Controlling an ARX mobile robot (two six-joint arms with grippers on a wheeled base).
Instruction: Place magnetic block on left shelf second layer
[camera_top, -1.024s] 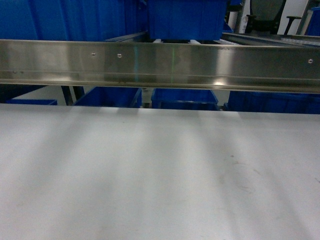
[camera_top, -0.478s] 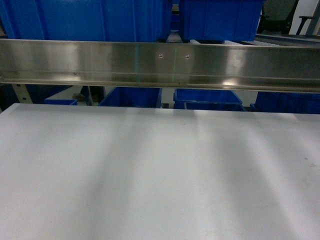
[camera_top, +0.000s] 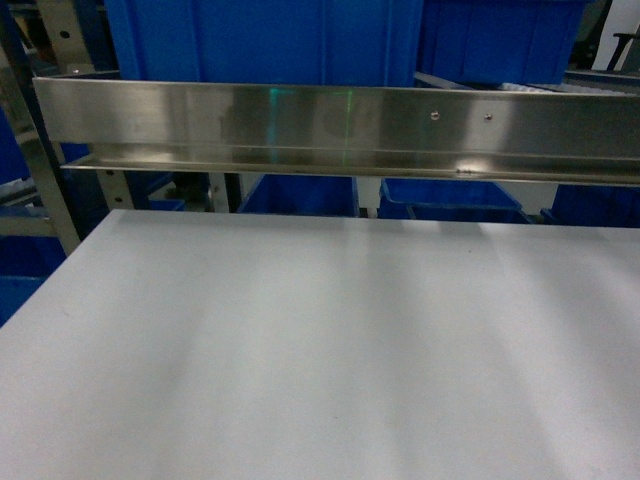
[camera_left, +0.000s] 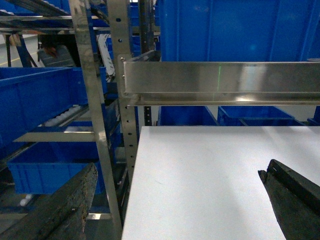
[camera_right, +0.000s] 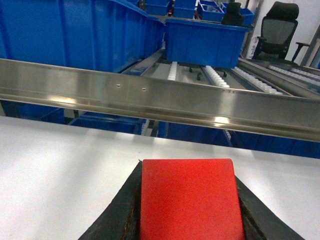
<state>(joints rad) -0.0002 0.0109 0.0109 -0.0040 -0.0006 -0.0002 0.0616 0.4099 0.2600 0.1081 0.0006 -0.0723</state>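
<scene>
The rack (camera_left: 100, 90) fills the left of the left wrist view: steel uprights with punched holes, roller rails and blue bins (camera_left: 35, 95) on its levels. Which of these levels is the second layer cannot be fixed from this view alone. A long steel beam (camera_top: 340, 130) with screws crosses the head view above the white table (camera_top: 320, 350), with more bins behind and below it.

The left gripper (camera_left: 175, 200) hangs over the table's left edge, just beside the rack. Its two dark fingers stand wide apart at the bottom corners of the view, with nothing between them.

The right gripper (camera_right: 187, 200) is closed on the block (camera_right: 189, 197), one finger against each side face. It sits above the table, facing the beam. Neither gripper appears in the head view.

Block, appearance: a bright red cube with flat faces, softly rounded edges and a matte, finely textured surface. No marks are visible on the upper face. It is small next to the bins.

Block, handling (judgement): it is probably rigid and light, and will not deform under finger pressure. The matte faces should give fair friction. The correct hold is the present one, on two opposite flat faces near mid-height. Being magnetic, it may pull toward the steel rack or beam when close, so it could snap across or twist in the grip near release.
</scene>
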